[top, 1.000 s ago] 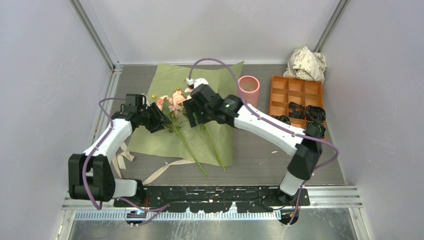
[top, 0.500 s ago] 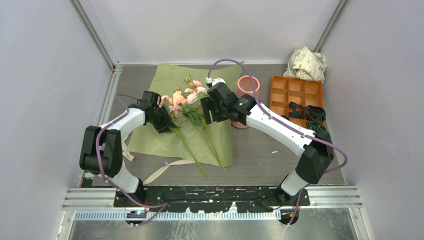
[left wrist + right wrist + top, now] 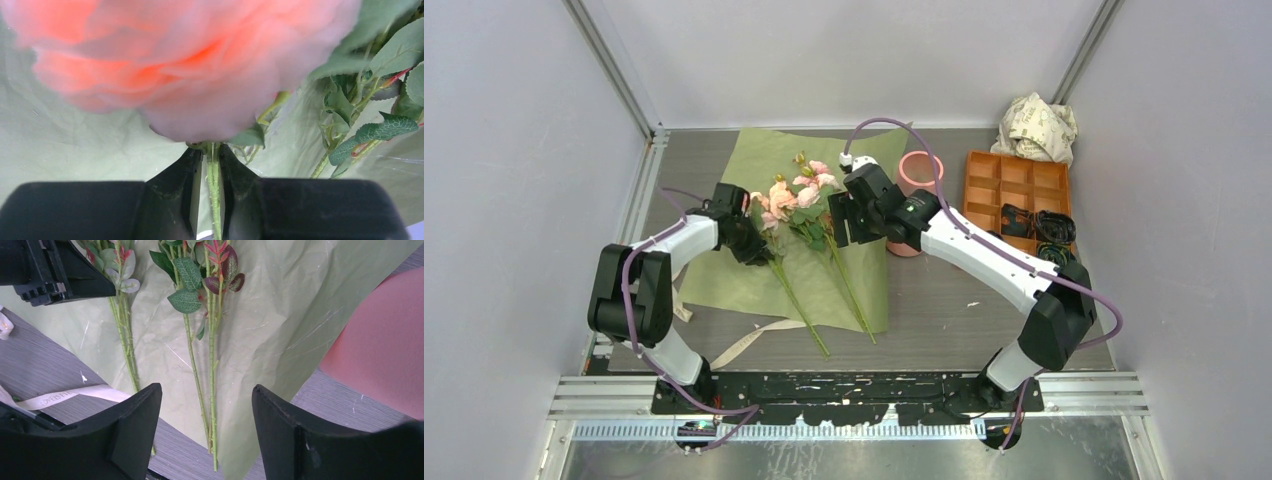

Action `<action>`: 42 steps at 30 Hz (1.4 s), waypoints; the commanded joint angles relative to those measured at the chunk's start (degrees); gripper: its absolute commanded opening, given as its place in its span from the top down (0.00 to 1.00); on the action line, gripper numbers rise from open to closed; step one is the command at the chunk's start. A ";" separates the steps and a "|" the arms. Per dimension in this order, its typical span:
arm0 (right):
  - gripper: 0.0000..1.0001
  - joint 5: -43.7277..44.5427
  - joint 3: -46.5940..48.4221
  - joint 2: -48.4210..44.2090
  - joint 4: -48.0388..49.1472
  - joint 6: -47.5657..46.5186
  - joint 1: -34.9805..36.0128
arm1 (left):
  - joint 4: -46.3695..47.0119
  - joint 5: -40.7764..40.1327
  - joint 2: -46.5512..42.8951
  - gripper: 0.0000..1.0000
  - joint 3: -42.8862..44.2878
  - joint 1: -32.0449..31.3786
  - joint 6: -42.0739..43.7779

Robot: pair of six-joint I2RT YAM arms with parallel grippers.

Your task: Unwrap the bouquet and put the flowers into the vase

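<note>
**Top view.** A sheet of olive-green wrapping paper (image 3: 724,275) lies spread flat on the grey wood-grain counter (image 3: 954,310). On it lie the flowers (image 3: 789,195): pink and peach roses with small buds on long green leafy stems. Their heads point toward the back wall and their stem ends reach the paper's near edge. The left hand (image 3: 762,248) sits low at the leftmost stem, just below the blooms. The right hand (image 3: 836,218) hovers over the right part of the paper, beside the flowers. The tall salmon-pink cylindrical vase (image 3: 921,165) stands upright just beside the paper's right edge, its middle hidden behind the right arm. Further right are an orange compartment tray (image 3: 984,180) and, in the far corner, a crumpled white printed paper (image 3: 1036,125). A loose beige ribbon (image 3: 744,342) lies at the paper's near edge.

**Left wrist.** The left hand (image 3: 211,152) has its black fingers (image 3: 240,185) drawn nearly together around one green stem, right under a blurred pink rose (image 3: 185,65). Whether they actually pinch the stem cannot be told. The green paper (image 3: 75,145) lies beneath.

**Right wrist.** The right hand (image 3: 204,390) is spread wide with nothing between its fingers. It is above bare stems (image 3: 192,355) on the paper (image 3: 275,315). The vase (image 3: 385,340) stands at the right and the ribbon (image 3: 65,396) at the left.
</note>
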 commanded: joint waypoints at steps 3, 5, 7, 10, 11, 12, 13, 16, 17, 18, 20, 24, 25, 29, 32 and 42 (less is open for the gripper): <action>0.29 -1.65 -0.35 -3.01 3.31 1.28 -0.14 | 0.87 -3.23 -2.02 0.86 1.63 -0.23 1.76; 0.29 -1.66 -0.42 -3.11 3.43 1.42 -0.14 | 0.31 -3.35 -2.59 0.89 2.24 -0.27 1.94; 0.29 -1.62 -0.55 -3.19 3.43 1.45 -0.14 | -0.17 -3.20 -4.03 0.92 2.66 -0.29 1.99; 0.29 -1.53 -1.05 -3.40 3.72 1.46 -0.15 | -1.66 -3.45 -7.61 0.94 3.50 -0.31 2.10; 0.30 -1.54 -1.16 -3.38 3.86 1.48 -0.14 | -2.25 -3.55 -8.91 0.94 3.94 -0.31 2.28; 0.30 -1.63 -1.28 -3.38 3.98 1.57 -0.14 | -2.62 -3.53 -10.47 0.94 4.40 -0.35 2.50; 0.30 -1.75 -1.31 -3.24 4.08 1.62 -0.16 | -2.95 -3.36 -11.84 0.94 4.71 -0.34 2.78; 0.30 -2.07 -1.36 -3.15 4.44 1.80 -0.17 | -3.93 -3.46 -16.42 0.95 5.82 -0.31 3.28; 0.30 -2.14 -1.34 -3.12 4.51 1.80 -0.14 | -4.59 -3.75 -17.98 0.95 6.34 -0.34 3.39; 0.30 -2.17 -1.35 -3.22 4.53 1.74 -0.20 | -5.41 -3.92 -19.07 0.95 6.93 -0.31 3.51; 0.30 -2.04 -1.32 -3.40 4.51 1.79 -0.17 | -5.84 -3.67 -21.02 0.95 7.70 -0.31 3.92; 0.30 -0.67 -2.04 -4.77 4.82 1.80 -0.23 | -2.56 -1.51 -25.67 0.95 9.25 -0.31 5.89; 0.30 -0.40 -2.35 -5.37 4.95 1.75 -0.23 | -1.39 -1.12 -26.77 0.95 10.07 -0.35 6.80; 0.30 -0.20 -3.36 -7.12 5.55 1.93 -0.40 | 1.83 -0.11 -29.05 0.95 15.57 -0.40 10.10; 0.30 0.21 -4.62 -9.44 6.32 2.27 -0.40 | 4.22 0.38 -29.07 0.95 21.37 -0.93 11.62; 0.12 8.04 -12.06 -25.41 8.76 2.00 -0.40 | 13.70 4.37 -18.97 0.95 44.39 -6.49 12.48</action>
